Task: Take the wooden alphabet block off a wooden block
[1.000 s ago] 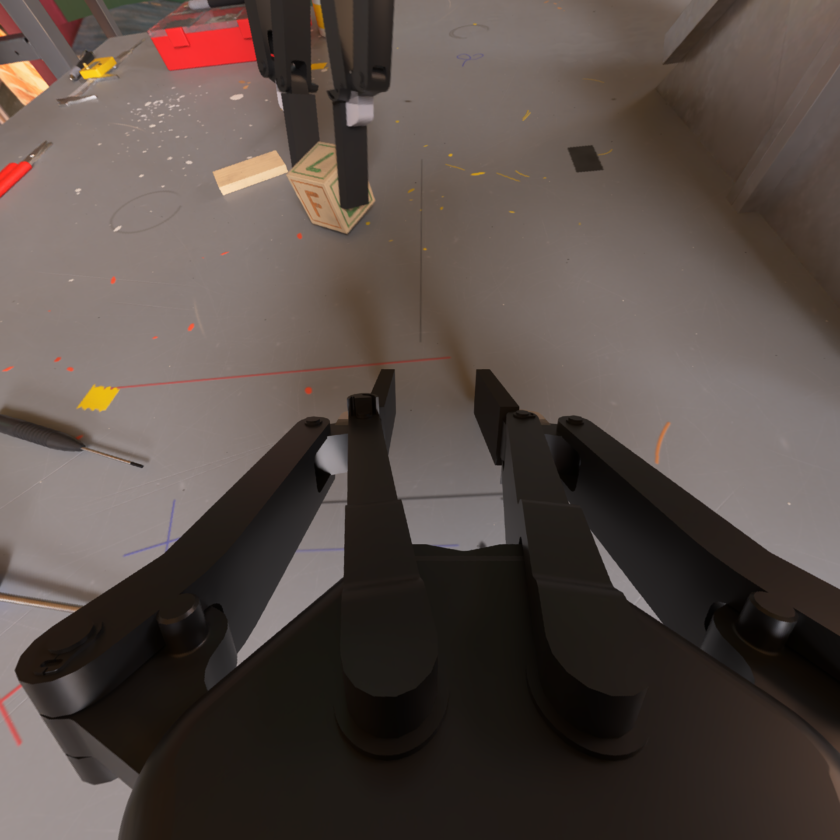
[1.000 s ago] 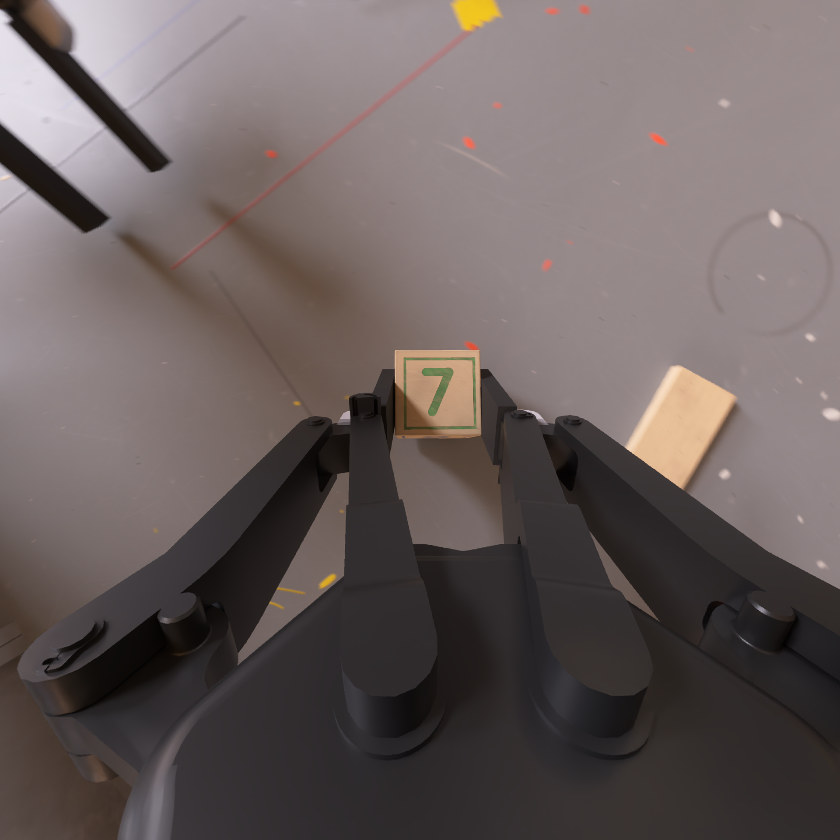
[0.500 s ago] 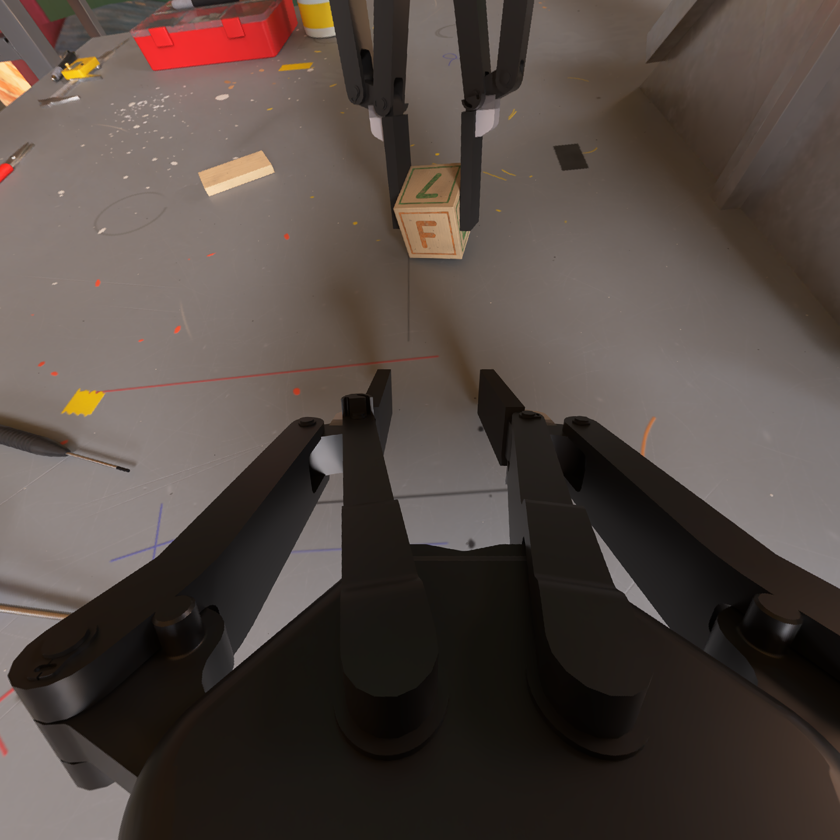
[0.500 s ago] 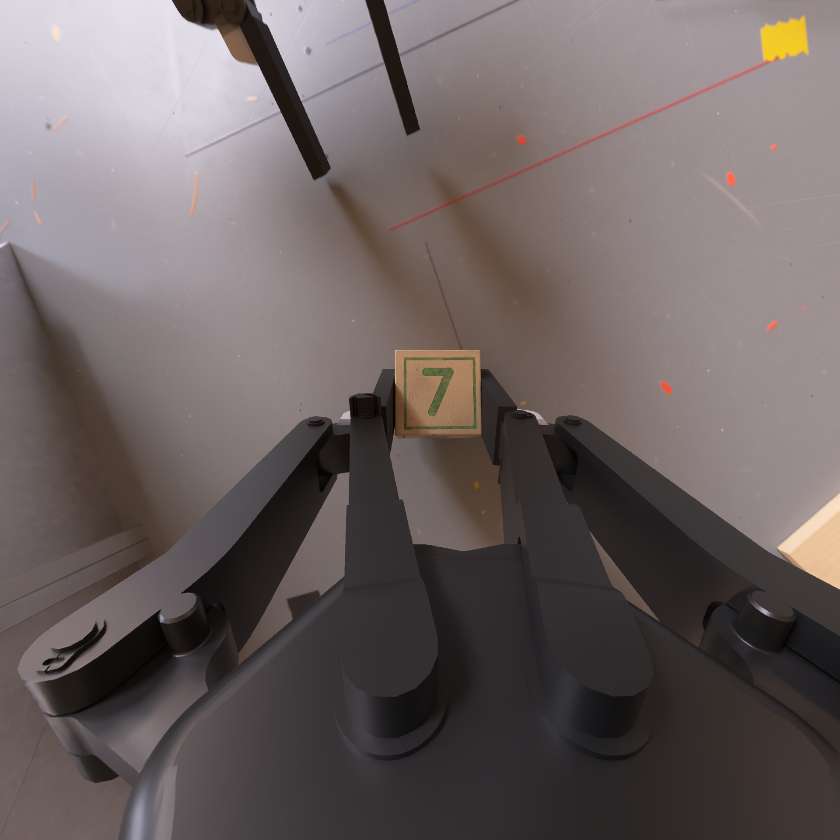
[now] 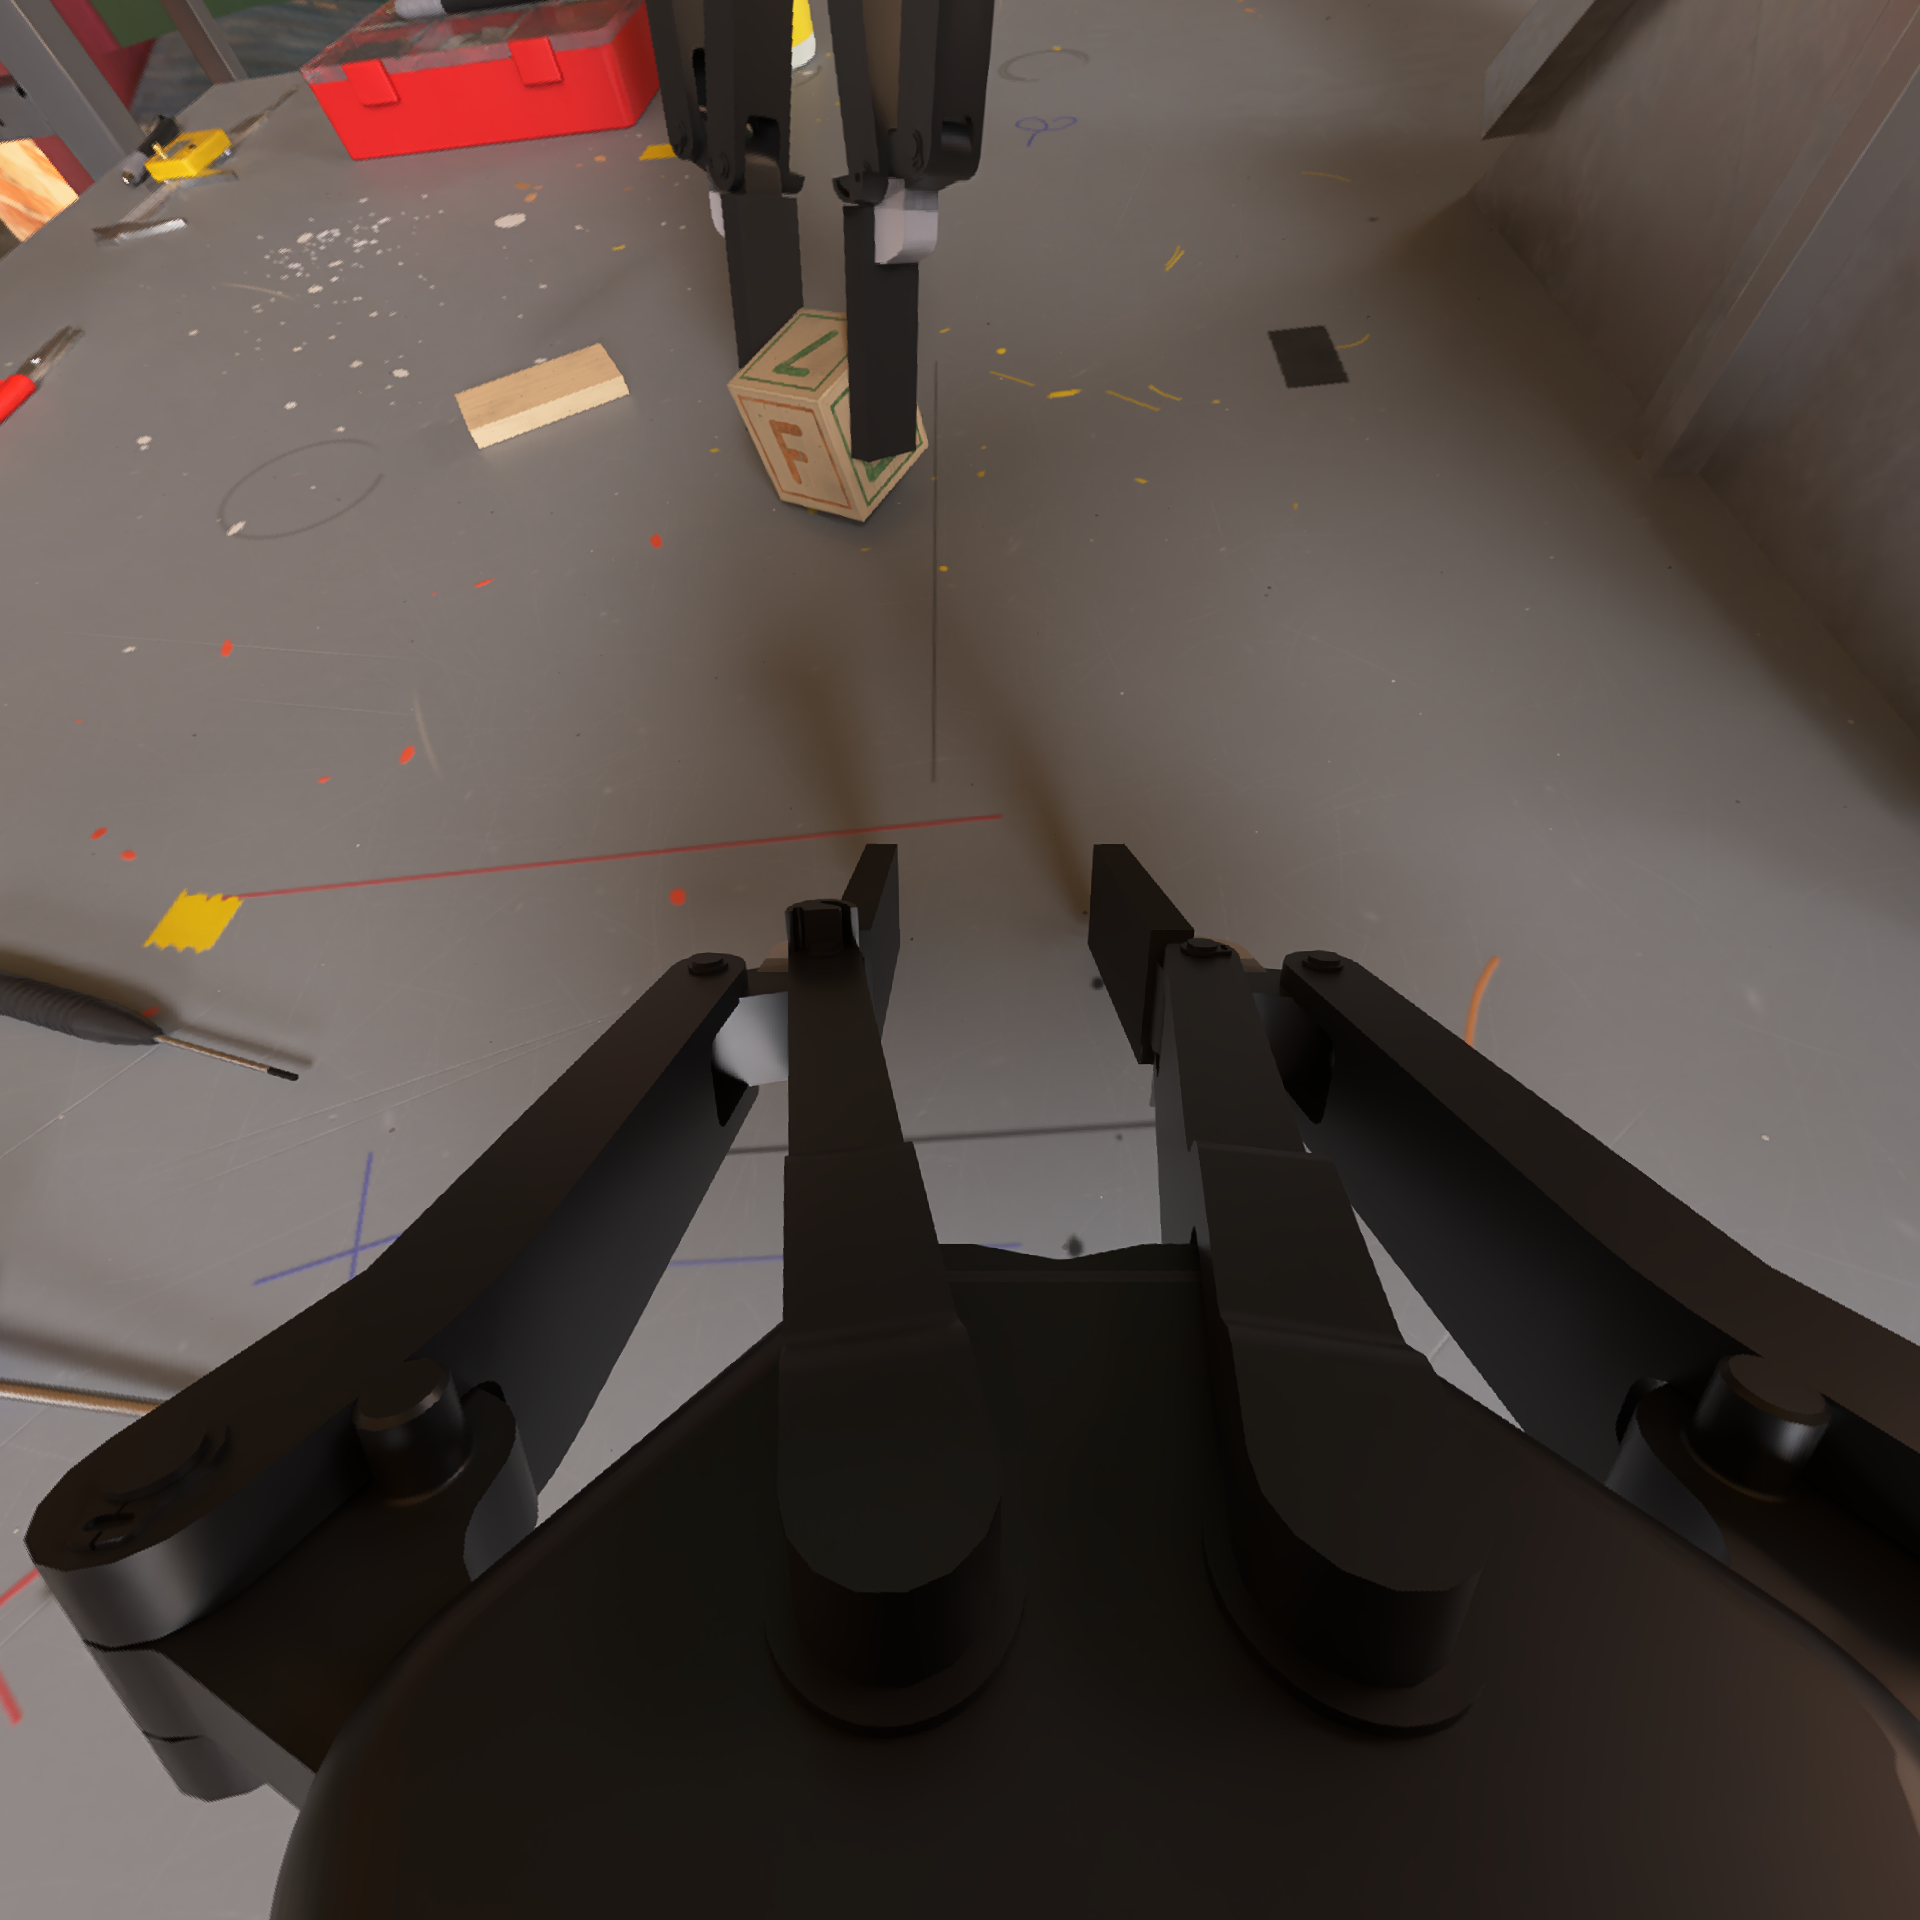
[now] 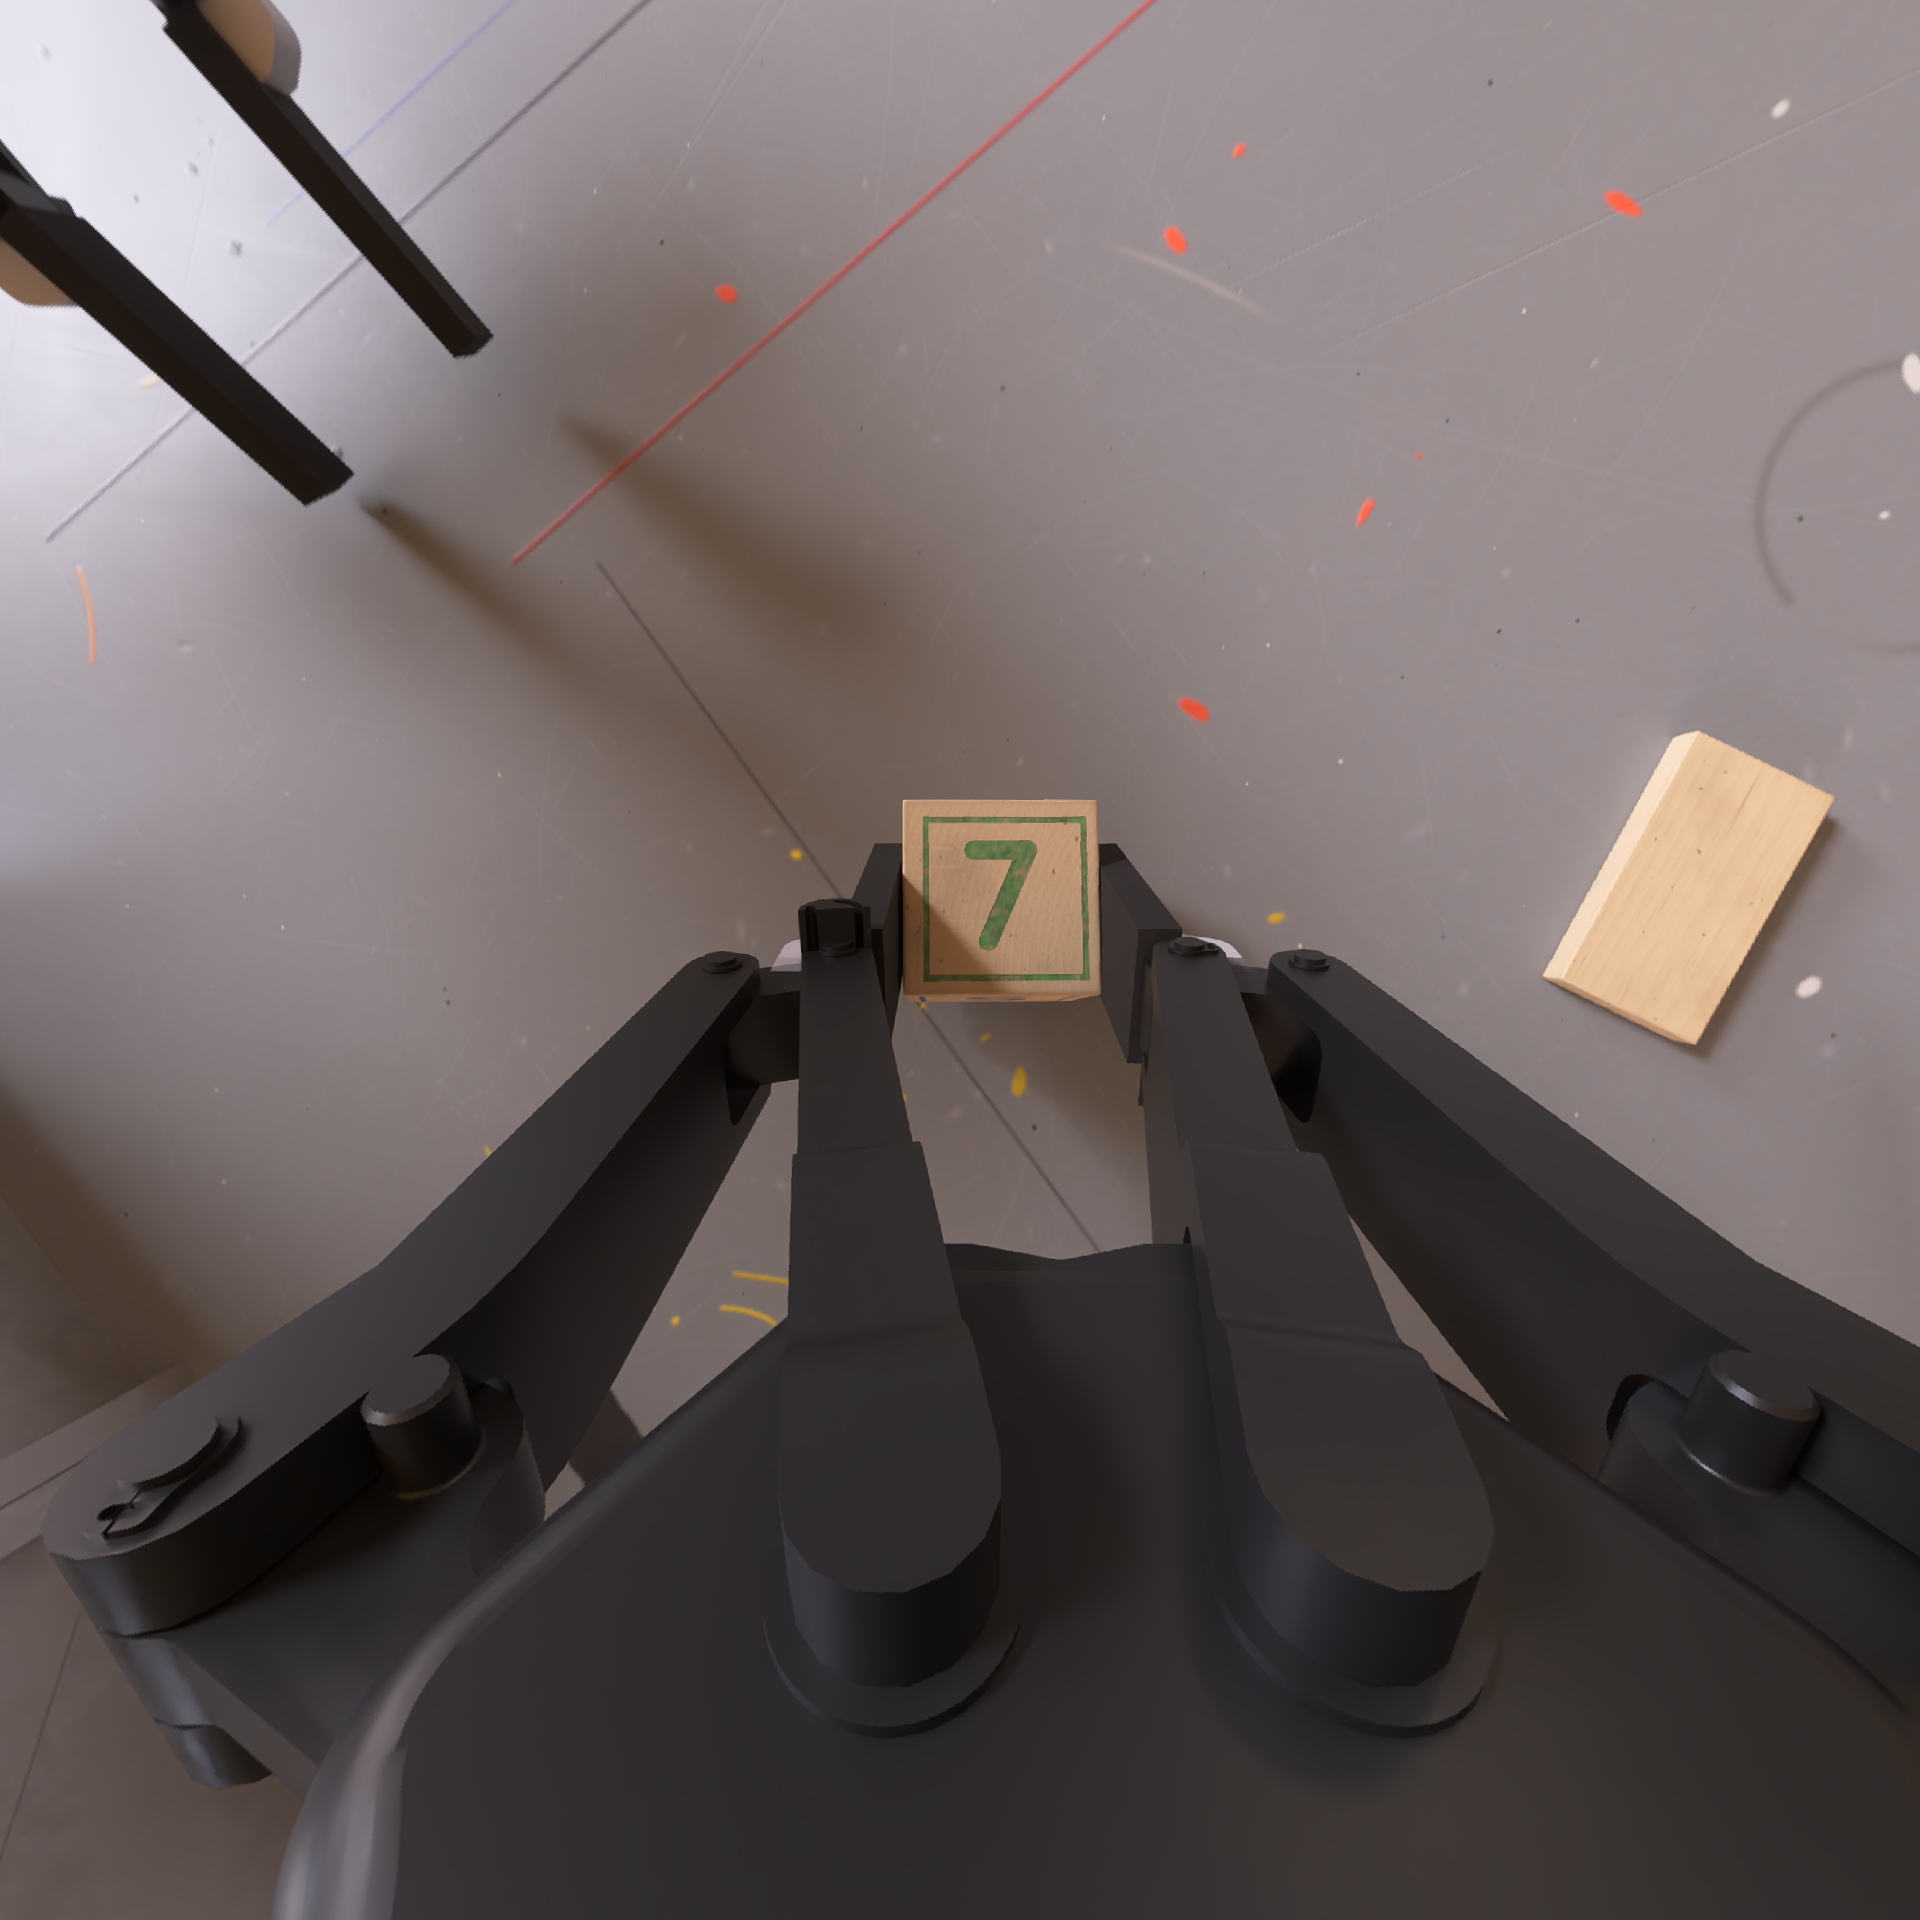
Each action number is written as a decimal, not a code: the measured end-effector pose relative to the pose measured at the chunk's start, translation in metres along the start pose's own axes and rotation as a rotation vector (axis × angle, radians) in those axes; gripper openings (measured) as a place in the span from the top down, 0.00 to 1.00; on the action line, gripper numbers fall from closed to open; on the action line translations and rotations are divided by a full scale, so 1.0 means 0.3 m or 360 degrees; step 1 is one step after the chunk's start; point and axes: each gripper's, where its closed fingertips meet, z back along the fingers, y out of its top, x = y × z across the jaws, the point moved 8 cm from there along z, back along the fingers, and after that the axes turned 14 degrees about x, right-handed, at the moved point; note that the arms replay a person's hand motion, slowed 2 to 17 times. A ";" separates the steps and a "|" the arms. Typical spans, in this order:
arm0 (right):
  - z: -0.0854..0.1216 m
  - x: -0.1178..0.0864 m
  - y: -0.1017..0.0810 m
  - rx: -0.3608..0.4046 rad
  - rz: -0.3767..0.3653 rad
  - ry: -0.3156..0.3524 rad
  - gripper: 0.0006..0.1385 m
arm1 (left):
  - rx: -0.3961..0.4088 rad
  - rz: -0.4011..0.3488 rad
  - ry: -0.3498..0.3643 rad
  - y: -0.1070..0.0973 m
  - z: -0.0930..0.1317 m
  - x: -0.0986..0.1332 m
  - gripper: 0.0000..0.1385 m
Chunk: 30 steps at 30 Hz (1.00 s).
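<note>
Right wrist view looks straight down its own fingers at the small cube-shaped wooden alphabet block (image 6: 997, 902), tan with green-framed printed faces, clamped between the two black pads of the right gripper (image 6: 1000, 935). Its top face is square to the camera, which suggests a grip on two opposite flat sides, the sensible way to keep a cube from twisting. Off to one side and well apart lies the flat pale rectangular wooden block (image 6: 1688, 888), flat on the scuffed grey table (image 6: 1351, 416) with nothing on it; judged from this, the lift-off is done and only setting down remains.

This view cannot show whether the cube clears the table. The left wrist view settles it partly: seen from the side, the cube (image 5: 805, 426) hangs tilted on a corner in the other arm's fingers, apparently just above the surface, with the flat block (image 5: 540, 395) near it. It also shows a red plastic toolbox (image 5: 478, 88) at the far edge and a dark-handled screwdriver (image 5: 125, 1023).

The left gripper (image 5: 992, 904) hovers with jaws parted, holding nothing, probably kept back out of the way.
</note>
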 end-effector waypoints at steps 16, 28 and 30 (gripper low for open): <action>-0.070 -0.296 0.071 -0.0015 0.0376 0.0315 0.67 | -0.0036 0.0008 0.0014 0.001 -0.003 0.005 0.63; -0.029 -0.138 0.031 -0.0114 0.0245 0.0076 0.67 | -0.0059 0.0006 0.0036 0.003 -0.003 0.012 0.63; -0.027 -0.086 0.031 -0.0092 0.0167 0.0030 0.67 | -0.0061 0.0006 0.0040 0.003 -0.004 0.012 0.63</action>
